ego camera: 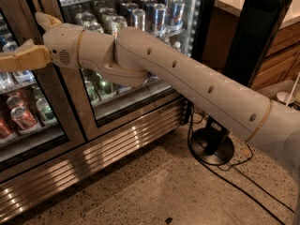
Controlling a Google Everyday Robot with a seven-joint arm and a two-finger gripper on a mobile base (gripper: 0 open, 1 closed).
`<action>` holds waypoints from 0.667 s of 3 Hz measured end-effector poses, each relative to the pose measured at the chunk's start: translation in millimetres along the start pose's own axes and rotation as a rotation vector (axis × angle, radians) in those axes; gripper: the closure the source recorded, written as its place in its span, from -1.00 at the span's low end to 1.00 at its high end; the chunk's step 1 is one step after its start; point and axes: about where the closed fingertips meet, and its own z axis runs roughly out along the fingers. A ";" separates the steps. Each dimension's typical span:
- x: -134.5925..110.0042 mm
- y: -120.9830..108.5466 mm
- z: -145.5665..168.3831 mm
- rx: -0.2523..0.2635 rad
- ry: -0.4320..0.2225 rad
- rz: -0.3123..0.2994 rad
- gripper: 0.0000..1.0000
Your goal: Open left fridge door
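Observation:
The left fridge door (54, 111) is a glass door in a bronze-brown metal frame at the far left, with red cans on the shelves behind it. It looks closed. Its twin door (140, 41) to the right has a bright white light strip (191, 13) and silver-blue cans behind it. My arm (187, 83) reaches from the lower right across the twin door. My gripper (21, 59), tan-coloured, is in front of the left door's glass at the picture's left edge, partly cut off. No handle shows.
A ribbed metal kick grille (93, 153) runs under both doors. A black stand with a round base (213, 146) and floor cables (243, 191) are at the right, beside a wooden counter (281, 46). The floor is speckled terrazzo (154, 191).

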 end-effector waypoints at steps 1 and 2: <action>-2.6 1.0 10.1 -0.002 -0.012 -0.033 -1.00; 13.5 5.8 26.2 0.066 0.094 -0.056 -1.00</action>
